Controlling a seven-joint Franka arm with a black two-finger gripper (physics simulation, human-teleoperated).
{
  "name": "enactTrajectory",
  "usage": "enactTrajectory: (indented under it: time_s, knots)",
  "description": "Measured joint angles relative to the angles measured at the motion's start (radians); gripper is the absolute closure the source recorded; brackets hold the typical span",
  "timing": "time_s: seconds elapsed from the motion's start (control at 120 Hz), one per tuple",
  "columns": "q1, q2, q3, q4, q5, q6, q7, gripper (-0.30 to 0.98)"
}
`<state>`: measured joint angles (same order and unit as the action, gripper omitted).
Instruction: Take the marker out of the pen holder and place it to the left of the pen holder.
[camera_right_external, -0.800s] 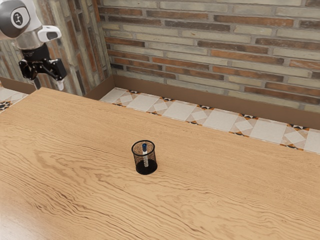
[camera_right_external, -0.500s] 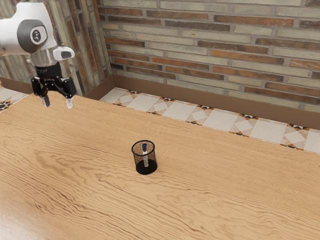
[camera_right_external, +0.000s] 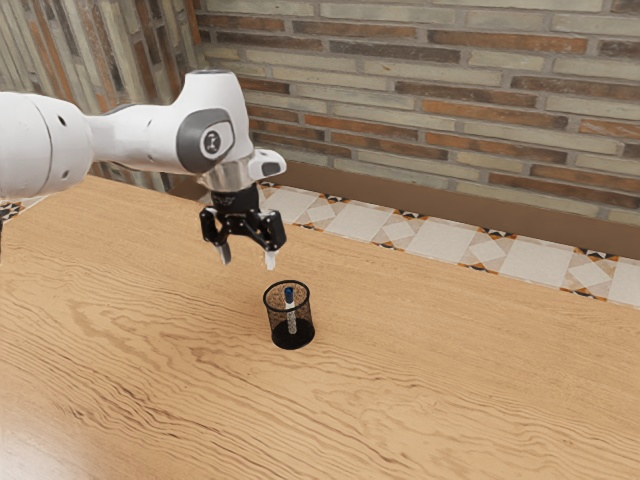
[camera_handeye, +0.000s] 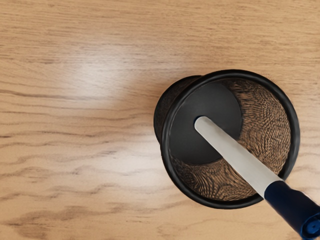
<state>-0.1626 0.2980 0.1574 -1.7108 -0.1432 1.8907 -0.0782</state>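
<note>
My gripper (camera_right_external: 248, 262) hangs open in the exterior view, its fingers pointing down, above the table and a little to the exterior view's left of the pen holder (camera_right_external: 292, 338). The holder is a black mesh cup standing upright. Inside it leans the marker (camera_right_external: 291, 311), white with a dark blue cap at the top. From above, the wrist view has the round rim of the pen holder (camera_handeye: 167, 165) and the marker (camera_handeye: 240, 156), its white end on the holder's black floor and its blue cap over the rim. Nothing is between my fingers.
The wooden table (camera_right_external: 440, 390) extends around the holder on all sides. Behind its far edge lie a tiled floor (camera_right_external: 430, 240) and a brick wall (camera_right_external: 450, 100).
My arm has swung toward the exterior view's right, bringing the open gripper from beyond the table's far corner to near the pen holder. The holder and marker have not moved.
</note>
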Motion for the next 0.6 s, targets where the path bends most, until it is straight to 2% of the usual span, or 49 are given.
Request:
enactTrajectory:
  time_s: [0.133,0.325,0.433,0.6]
  knots:
    - [-0.037,0.061,0.001,0.007,-0.011,0.038,-0.075,0.02]
    - [-0.104,0.153,0.001,0.102,0.001,0.085,-0.158,0.02]
    - [-0.1,0.195,0.002,0.11,0.025,0.106,-0.193,0.02]
    - [-0.07,0.304,0.005,0.234,0.039,0.128,-0.219,0.02]
